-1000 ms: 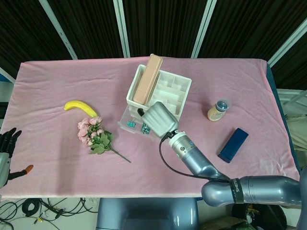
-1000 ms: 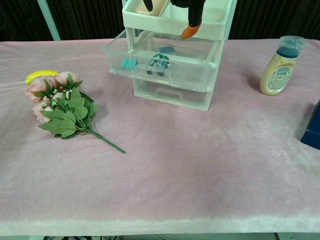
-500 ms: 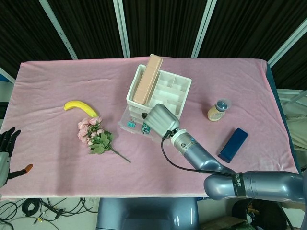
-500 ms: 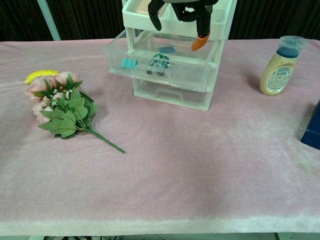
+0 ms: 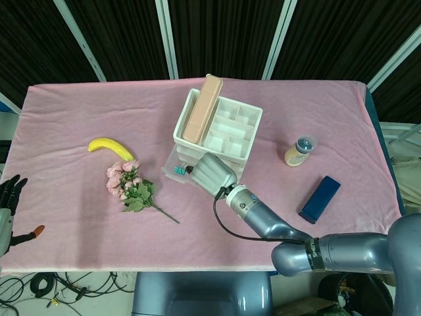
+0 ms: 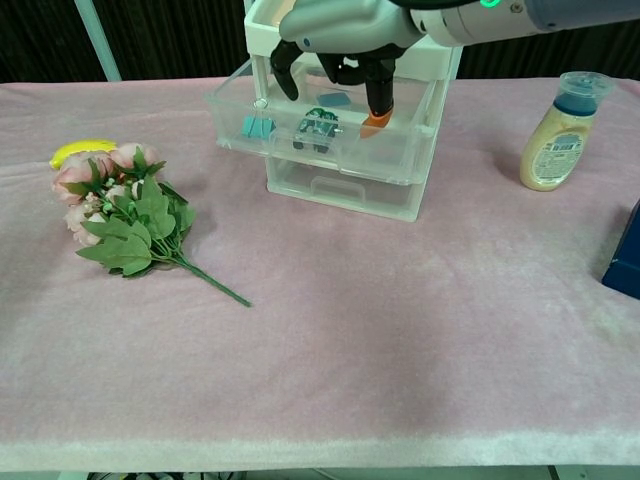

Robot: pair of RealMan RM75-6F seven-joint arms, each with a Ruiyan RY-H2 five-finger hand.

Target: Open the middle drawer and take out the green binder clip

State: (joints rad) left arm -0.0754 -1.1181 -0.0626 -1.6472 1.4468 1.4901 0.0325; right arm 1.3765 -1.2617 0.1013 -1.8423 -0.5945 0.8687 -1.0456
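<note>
Green toy car (image 6: 318,126) sits in the open middle drawer (image 6: 400,150), mid-front, with a teal clip (image 6: 257,127) to its left. Right hand (image 6: 340,40) hangs directly above, fingers apart and pointing down, empty; orange fingertip (image 6: 377,117) just right of the car. Car's long axis probably left-right, hard to tell. Left hand (image 5: 8,207) far off, open. Bottle (image 6: 556,135) label unreadable.

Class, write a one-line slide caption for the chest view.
Right hand reaches into the open middle drawer above the green toy car.
</note>
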